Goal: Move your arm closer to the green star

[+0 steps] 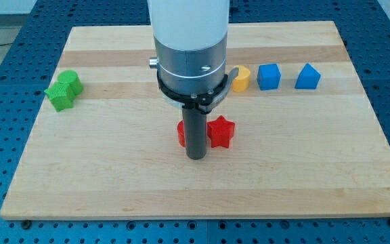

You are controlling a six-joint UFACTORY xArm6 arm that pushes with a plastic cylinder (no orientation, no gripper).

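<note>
Green star [63, 90] sits near the board's [114, 190] left edge, well apart from our tip [196, 157], which rests mid-board between the red blocks [221, 131] and carries no pincer to open or close, so we judge the approach barely begun.

arm: upright, mid-board | my tip [196, 156]: down on surface
</note>
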